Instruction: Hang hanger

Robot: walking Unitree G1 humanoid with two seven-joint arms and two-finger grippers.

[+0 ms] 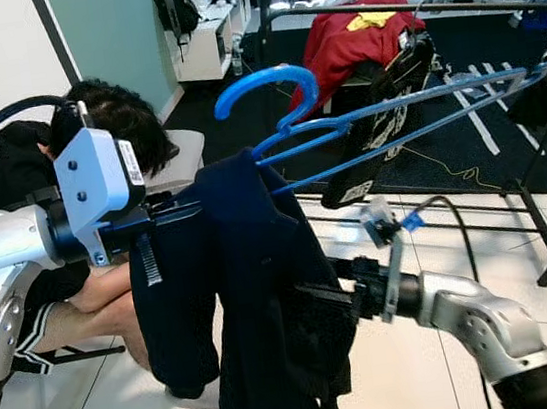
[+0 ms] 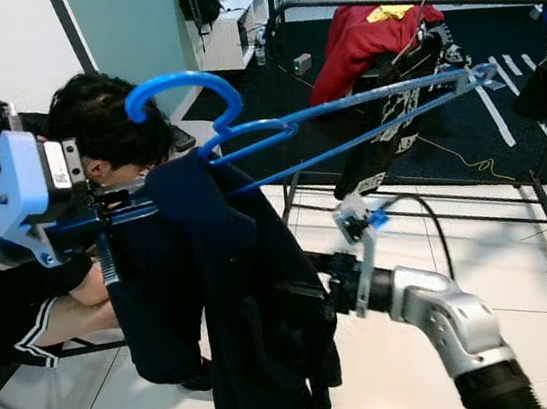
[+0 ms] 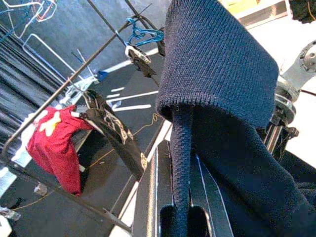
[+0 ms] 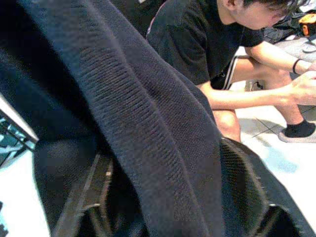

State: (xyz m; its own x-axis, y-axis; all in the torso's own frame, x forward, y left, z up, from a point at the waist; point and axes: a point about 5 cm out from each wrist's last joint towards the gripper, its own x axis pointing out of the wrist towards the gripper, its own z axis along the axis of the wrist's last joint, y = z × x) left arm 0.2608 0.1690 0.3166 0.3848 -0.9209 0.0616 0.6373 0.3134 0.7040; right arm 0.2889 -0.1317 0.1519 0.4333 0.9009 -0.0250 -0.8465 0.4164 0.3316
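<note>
Currently, your left gripper is clamped on the navy garment draped over the blue hanger, held aloft before the drying rack. Your right gripper is open around the garment's lower folds.

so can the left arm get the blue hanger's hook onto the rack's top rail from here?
Probably not yet. The left gripper holds the navy garment by the blue hanger, and the hook sits short of the top rail. No obstacle between; it likely needs stepping closer.
</note>
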